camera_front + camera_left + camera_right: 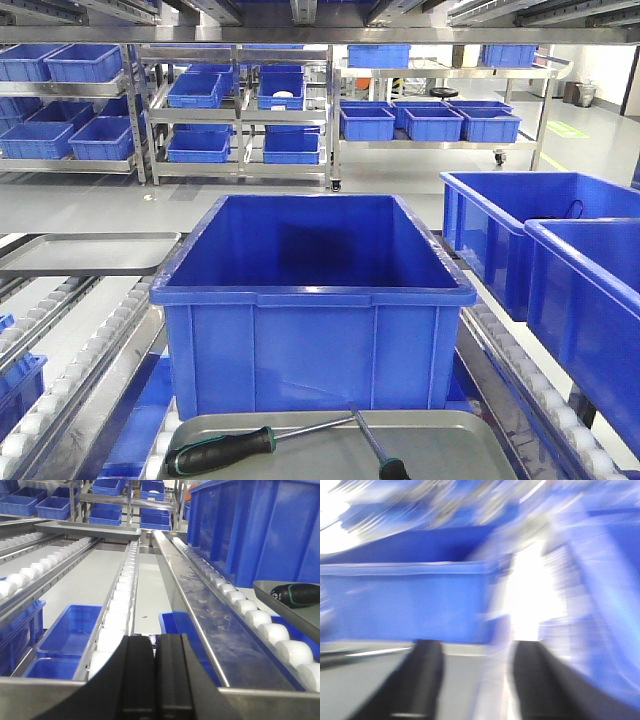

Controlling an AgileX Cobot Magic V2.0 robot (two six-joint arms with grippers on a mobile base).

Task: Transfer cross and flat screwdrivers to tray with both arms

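Two screwdrivers lie in the silver-grey metal tray (440, 440) at the bottom centre of the front view: one screwdriver (225, 449) with its black-and-green handle at lower left and its thin shaft running up to the right, the second screwdriver (375, 446) slanting down to the right so that its handle leaves the bottom edge, the two shafts meeting near their tips. Right behind the tray stands a large blue crate (312, 300), with more blue crates (540, 250) at the right edge and a second metal tray (85, 255) at middle left on the roller conveyor (90, 360). In the left wrist view the left gripper (156, 675) sits at bottom centre with its black fingers pressed together on nothing, and a handle shows at the right edge. The right wrist view is heavily blurred; the right gripper (475, 680) has its dark fingers spread wide apart, empty.
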